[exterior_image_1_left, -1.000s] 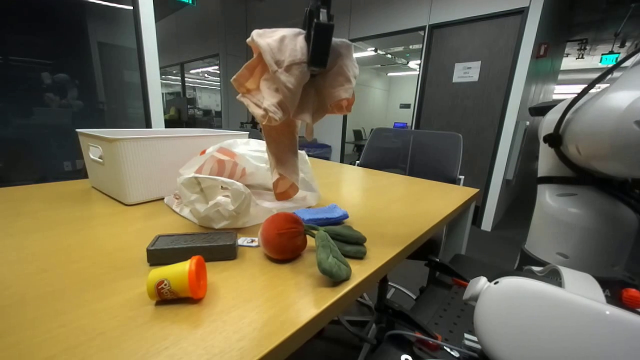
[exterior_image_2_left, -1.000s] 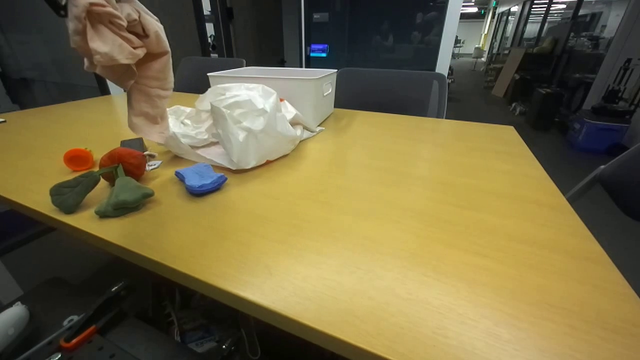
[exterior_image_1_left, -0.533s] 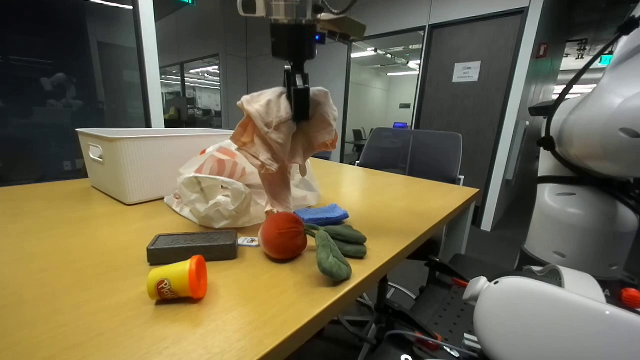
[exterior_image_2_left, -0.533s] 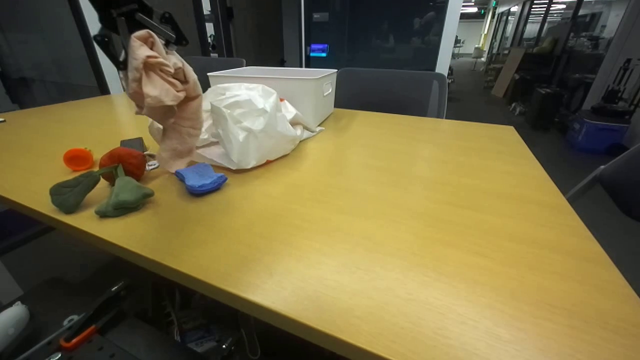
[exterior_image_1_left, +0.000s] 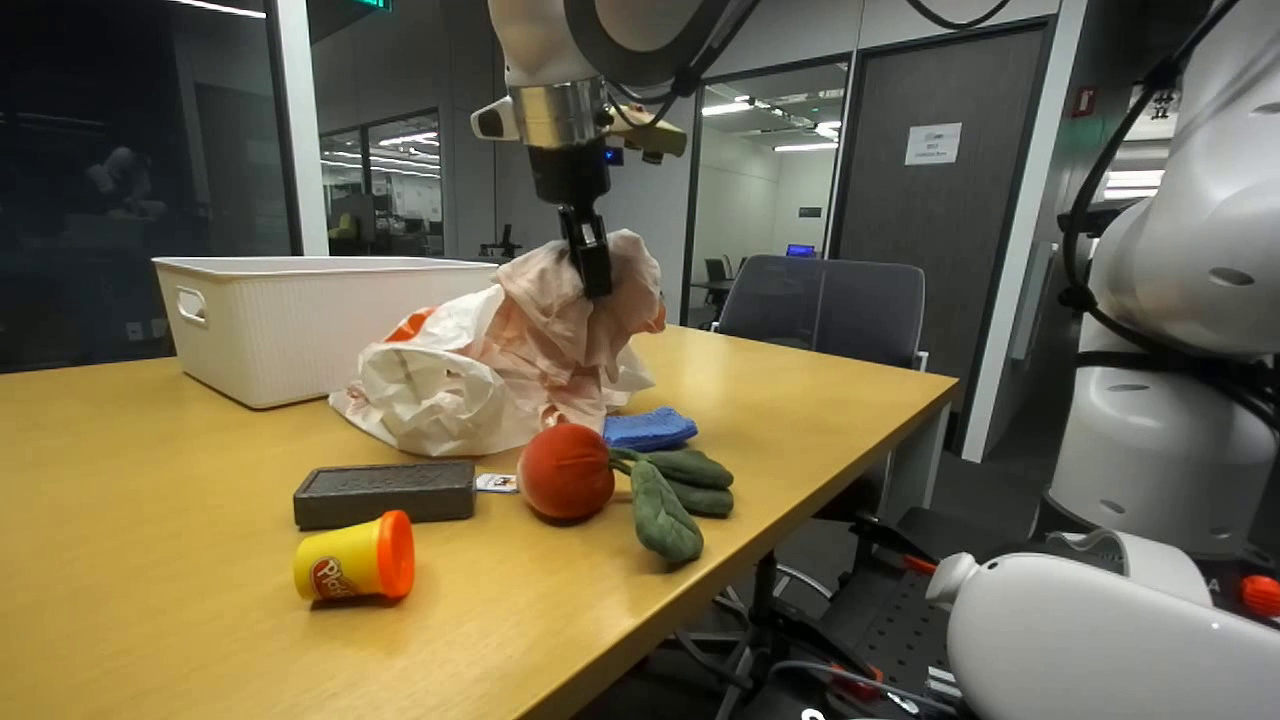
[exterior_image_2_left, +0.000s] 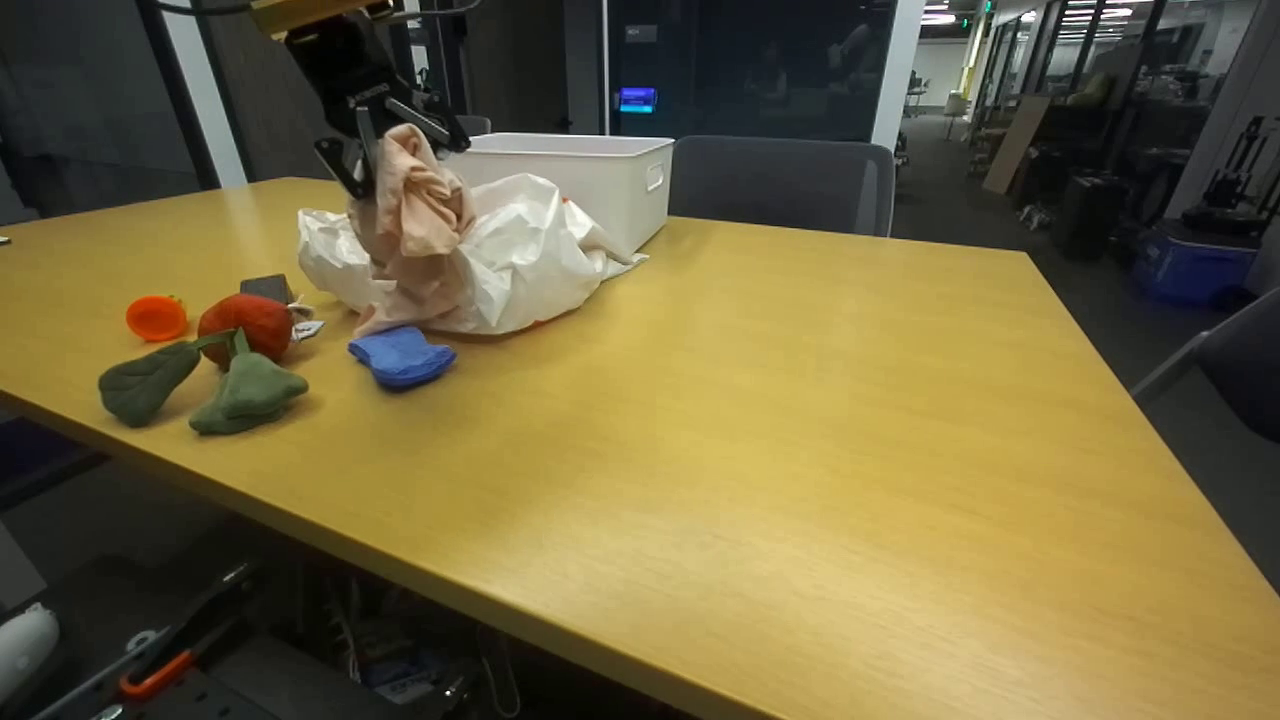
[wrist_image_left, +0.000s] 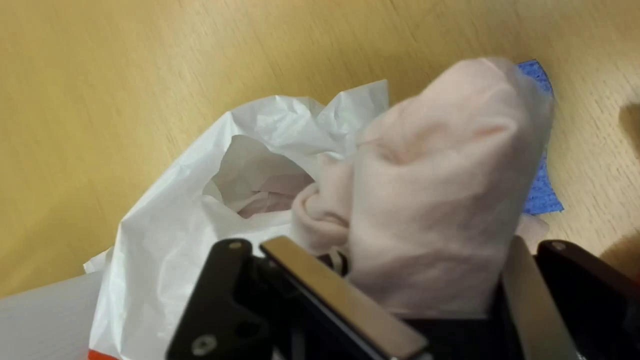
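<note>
My gripper (exterior_image_1_left: 594, 278) is shut on a crumpled pale pink cloth (exterior_image_1_left: 545, 335), held by its upper part. In the wrist view the cloth (wrist_image_left: 440, 200) bulges up between the fingers and hides the fingertips. Its lower folds hang against the crinkled white plastic bag (exterior_image_2_left: 530, 255) and come down to about table height. The bag's mouth gapes beside the cloth in the wrist view, with pinkish material showing inside. A folded blue cloth (exterior_image_2_left: 402, 358) lies close to the hanging end.
On the table are a red-orange plush vegetable (exterior_image_1_left: 566, 473) with green leaves (exterior_image_1_left: 665, 515), a dark grey block (exterior_image_1_left: 385, 497) and a yellow Play-Doh can (exterior_image_1_left: 345, 562) on its side. Behind the bag stands a white bin (exterior_image_2_left: 640, 190). Chairs line the table's far side.
The gripper has come down with the pink cloth. In an exterior view it has also shifted right, toward the bag. The cloth's hanging part has bunched up low, against the bag.
</note>
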